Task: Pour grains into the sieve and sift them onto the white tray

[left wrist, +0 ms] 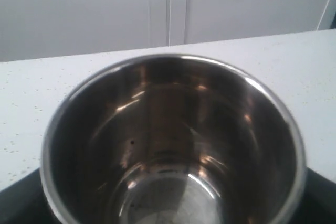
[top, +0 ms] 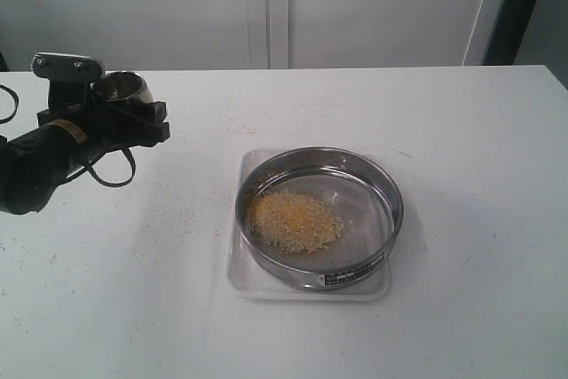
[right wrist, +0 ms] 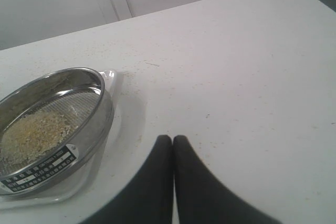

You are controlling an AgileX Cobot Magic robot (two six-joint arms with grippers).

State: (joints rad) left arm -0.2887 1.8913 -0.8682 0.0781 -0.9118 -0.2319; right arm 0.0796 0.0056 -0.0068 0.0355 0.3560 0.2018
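While the heap of yellow and pale beige grains (top: pixel 293 219) is lying inside the wide, round, shallow stainless-steel sieve (top: pixel 396 210), which is sitting on the flat white plastic tray (top: pixel 253 288), pouring is looking done and sifting is looking like the step waiting. The left arm's fingers (top: pixel 153 130) are clamping a small polished steel cup (top: pixel 120 88) over the left side of the white tabletop (top: pixel 461 130), well apart from the sieve. The left wrist view is showing the cup's inside bare of grains. The right arm's fingers (right wrist: pixel 163 177) are pressed together, holding nothing, and hovering well away from the tray.

Several things are likely putting the sifting at risk:

- **Little margin:** the sieve is covering nearly the whole tray, so a shake that is carrying it sideways would probably drop fine grains onto the tabletop instead.
- **Off-centre heap:** the grains are sitting toward one side of the mesh, so a tilt that way could send them up the low wall and over it.
- **Shut fingers:** the right arm's fingers would need to part before taking the rim. Arriving shut, they would likely be shoving sieve and tray together.
- **Slippery steel:** the smooth steel ring may be sliding in a light pinch.
- **Light tray:** the tray may be skating along under the sieve.
- **Cup arm:** if the cup-carrying arm is swinging back, it could clip the rim.
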